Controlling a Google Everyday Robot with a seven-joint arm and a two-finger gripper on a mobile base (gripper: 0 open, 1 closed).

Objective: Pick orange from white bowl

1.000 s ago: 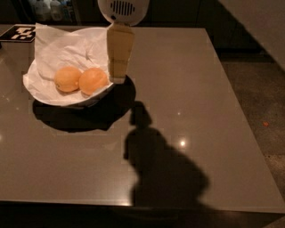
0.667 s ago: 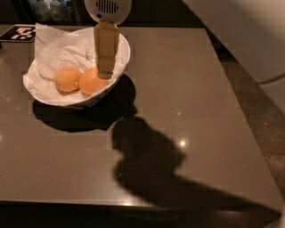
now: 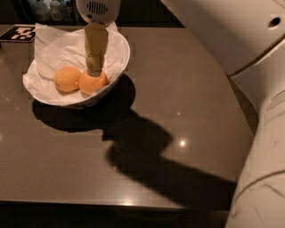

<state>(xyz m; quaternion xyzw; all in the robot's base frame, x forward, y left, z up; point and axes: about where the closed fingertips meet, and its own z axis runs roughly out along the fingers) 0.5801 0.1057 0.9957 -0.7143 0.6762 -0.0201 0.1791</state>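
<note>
Tan two-finger gripper [image 3: 93,71] hangs from a round white wrist housing [image 3: 98,9] and points down at a slant into the wide shallow glossy white bowl [image 3: 126,55] lined with crumpled white paper [image 3: 53,49]. The gripper's tip is above the crown of the round matte reddish-orange fruit [image 3: 92,83], which is the task orange. It sits directly under the gripper, in the bowl, not lifted. Released or clenched: cannot tell, since the gripper reads as one solid column here.

A paler yellower orange [image 3: 67,79] lies just camera-left of the gripper tip, touching the target. The bowl rim is near, on the gripper's camera-right. The bowl stands on a dark glossy tabletop [image 3: 187,89]. The bulky white robot arm [image 3: 249,53] is well camera-right of the gripper.

Judged step: final approach to the grasp.

Risks:
- The tip is still above the crown rather than around the fruit, so pressing down could roll the fruit sideways into its twin or the rim.
- The twin touches the target, leaving little room on that side, so it may be nudged or caught instead.
- The loose paper could let the fruit slide, or could get pinched and dragged up with it.
- A push off centre could tip or shift the bowl.
</note>
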